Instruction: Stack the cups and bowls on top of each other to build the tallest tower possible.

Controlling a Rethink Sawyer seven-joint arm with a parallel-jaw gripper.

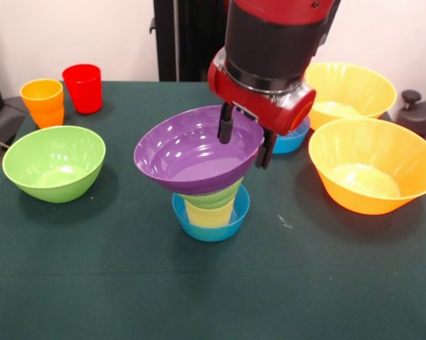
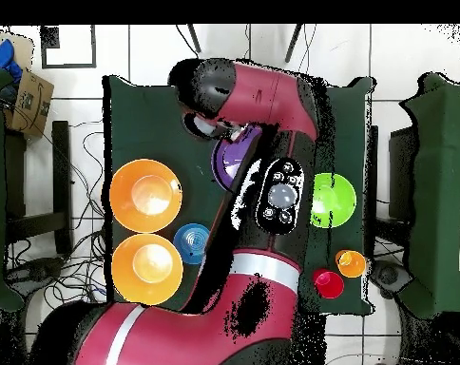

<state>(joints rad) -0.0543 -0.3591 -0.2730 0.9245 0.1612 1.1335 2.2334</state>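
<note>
one purple bowl [image 1: 192, 152] sits tilted atop the tower [image 1: 210, 205], a small blue bowl, yellow cup and small green bowl, mid-table; the gripper [image 1: 244, 146] straddles its rim with open fingers.

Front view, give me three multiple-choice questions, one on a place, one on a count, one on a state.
1. Where is the purple bowl?
A. atop the tower
B. inside the large green bowl
C. on the cloth by the red cup

2. How many big orange bowls are there?
A. one
B. two
C. four

3. How does the purple bowl sit?
A. upside down
B. level
C. tilted, rim straddled by the tool

Key: 1 A, it tops the small green bowl, yellow cup and blue bowl. 2 B, two stand together at the right. 3 C, the tool straddles its raised rim.
</note>
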